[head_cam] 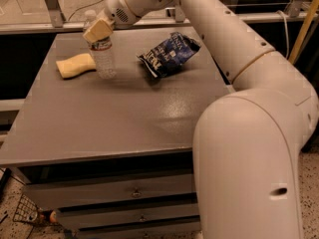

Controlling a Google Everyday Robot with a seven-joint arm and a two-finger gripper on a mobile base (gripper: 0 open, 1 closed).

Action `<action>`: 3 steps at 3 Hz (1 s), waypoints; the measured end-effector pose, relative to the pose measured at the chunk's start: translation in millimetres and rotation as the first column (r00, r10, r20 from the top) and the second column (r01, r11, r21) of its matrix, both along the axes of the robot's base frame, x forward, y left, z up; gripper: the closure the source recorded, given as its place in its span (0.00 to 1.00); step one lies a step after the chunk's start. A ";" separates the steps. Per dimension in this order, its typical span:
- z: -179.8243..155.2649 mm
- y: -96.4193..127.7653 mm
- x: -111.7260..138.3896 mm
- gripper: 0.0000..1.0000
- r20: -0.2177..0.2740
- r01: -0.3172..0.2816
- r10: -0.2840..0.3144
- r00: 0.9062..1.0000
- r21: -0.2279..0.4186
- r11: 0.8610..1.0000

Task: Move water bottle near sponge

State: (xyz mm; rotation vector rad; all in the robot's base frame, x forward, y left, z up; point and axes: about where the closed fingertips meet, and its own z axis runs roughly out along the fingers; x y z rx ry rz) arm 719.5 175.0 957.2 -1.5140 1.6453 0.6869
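Observation:
The water bottle [103,58] stands upright on the grey table [119,118] at the back left, clear with a white cap and a red-marked label. The pale yellow sponge [75,65] lies just left of it, almost touching its base. My gripper [97,30] is at the bottle's neck and shoulder, reaching in from the upper right. One tan finger [98,29] lies across the front of the bottle and the other is hidden behind it. The gripper looks shut on the bottle.
A dark blue snack bag [167,54] lies on the table right of the bottle. My white arm [239,83] crosses the right side of the view. Drawers [134,193] sit under the tabletop, and a metal rail [50,26] runs behind the table.

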 end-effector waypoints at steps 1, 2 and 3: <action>-5.4 1.0 8.0 1.00 0.004 0.011 -0.011 1.000 0.008 1.000; -6.9 1.1 9.6 0.96 0.002 0.012 -0.012 1.000 0.011 1.000; -5.0 1.1 9.6 0.78 0.002 0.012 -0.012 1.000 0.011 1.000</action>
